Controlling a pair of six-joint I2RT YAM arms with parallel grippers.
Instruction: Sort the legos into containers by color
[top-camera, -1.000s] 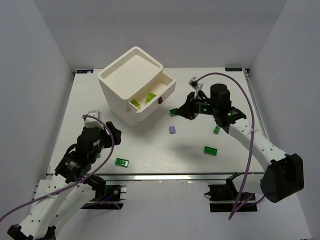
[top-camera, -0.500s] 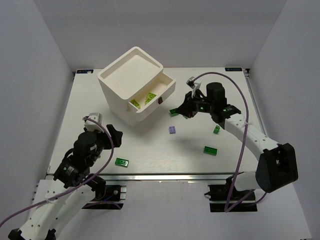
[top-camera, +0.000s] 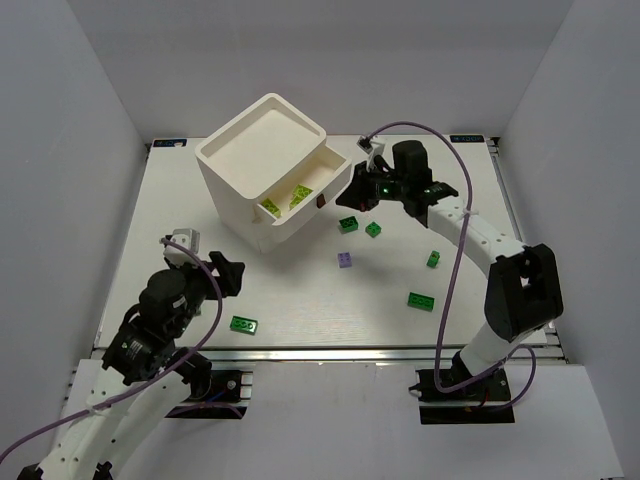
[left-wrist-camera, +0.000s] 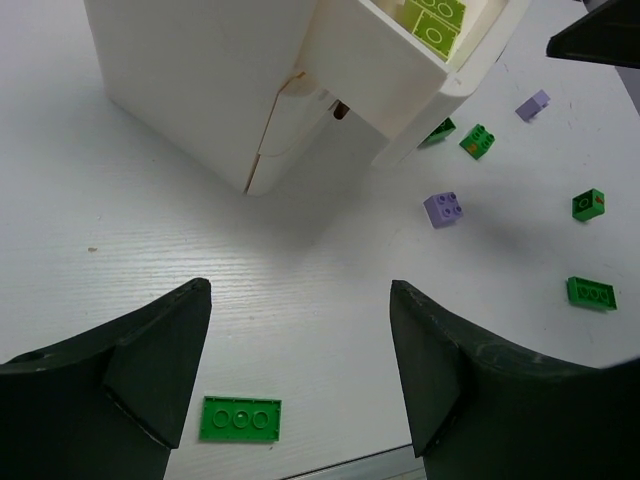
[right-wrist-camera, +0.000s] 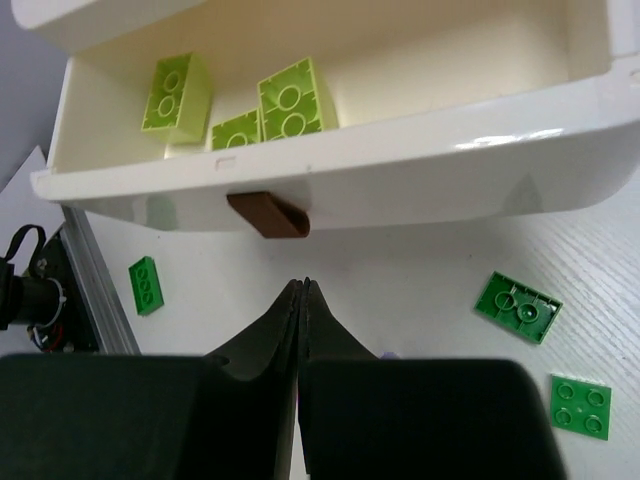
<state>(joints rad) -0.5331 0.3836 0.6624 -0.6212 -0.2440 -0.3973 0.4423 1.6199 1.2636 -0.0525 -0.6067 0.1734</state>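
The white cabinet has one drawer pulled out, with yellow-green legos inside. My right gripper is shut and empty, its tip just in front of the drawer's brown handle. In its wrist view the shut gripper points below that handle, and three yellow-green legos lie in the drawer. Dark green legos and a purple lego lie on the table. My left gripper is open above a flat green lego.
The cabinet's closed drawers are partly hidden below the open one. A second purple lego lies beyond the green pair. The flat green lego lies close to the table's metal front edge.
My right arm has swung left and back, bringing its shut gripper up to the open drawer's front. The left arm has shifted slightly; its gripper stays open.
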